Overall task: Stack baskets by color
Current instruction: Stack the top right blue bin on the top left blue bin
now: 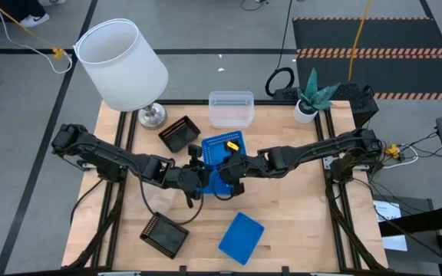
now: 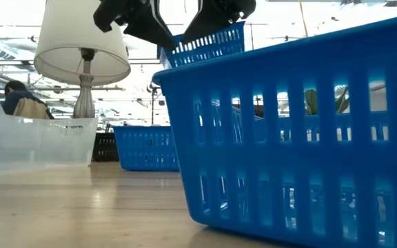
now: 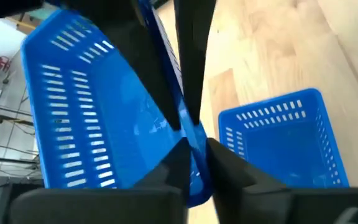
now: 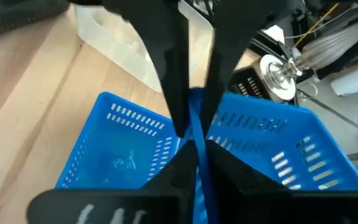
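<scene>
Tabletop (image 1: 298,222) of pale wood carries everything, with a white lamp (image 1: 121,65) at its far left corner and a potted plant (image 1: 311,100) at the far right. A clear basket sits at the far edge between them. One black basket (image 1: 179,134) lies near the lamp base, another black basket (image 1: 164,234) near the front left. A blue basket (image 1: 241,237) lies tilted at the front centre, and a second blue basket (image 1: 222,147) rests flat mid-table. Above it, a third, lifted blue basket (image 3: 86,112) hangs in the air, held by both arms at once. The left gripper (image 3: 194,146) is clenched on one rim of it, and the right gripper (image 4: 194,140) pinches the same wall.
</scene>
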Tool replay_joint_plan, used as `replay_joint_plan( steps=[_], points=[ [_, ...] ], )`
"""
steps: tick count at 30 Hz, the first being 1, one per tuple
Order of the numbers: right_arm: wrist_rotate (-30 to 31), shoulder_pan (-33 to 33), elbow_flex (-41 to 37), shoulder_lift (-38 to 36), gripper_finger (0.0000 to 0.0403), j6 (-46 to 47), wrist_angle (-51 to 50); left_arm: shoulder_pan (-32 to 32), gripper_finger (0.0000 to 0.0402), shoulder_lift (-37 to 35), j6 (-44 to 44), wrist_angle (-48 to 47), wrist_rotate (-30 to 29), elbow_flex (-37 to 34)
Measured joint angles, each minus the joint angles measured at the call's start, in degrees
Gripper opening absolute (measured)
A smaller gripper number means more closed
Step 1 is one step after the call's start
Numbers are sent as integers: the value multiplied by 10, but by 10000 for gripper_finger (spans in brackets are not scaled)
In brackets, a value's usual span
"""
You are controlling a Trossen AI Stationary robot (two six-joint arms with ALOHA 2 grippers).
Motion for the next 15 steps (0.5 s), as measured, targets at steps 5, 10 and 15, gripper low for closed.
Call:
replay_joint_plan(
  steps=[5, 10, 15],
  points=[
    [1, 16, 0, -6, 65, -4, 14, -3, 13, 1, 4, -7, -3, -1],
    [16, 39, 0, -19, 130, -13, 34, -3, 20, 1, 4, -17, 28, -1],
    [73, 72, 0, -59, 176, -16, 51, -4, 9, 1, -2, -28, 41, -1]
  ],
)
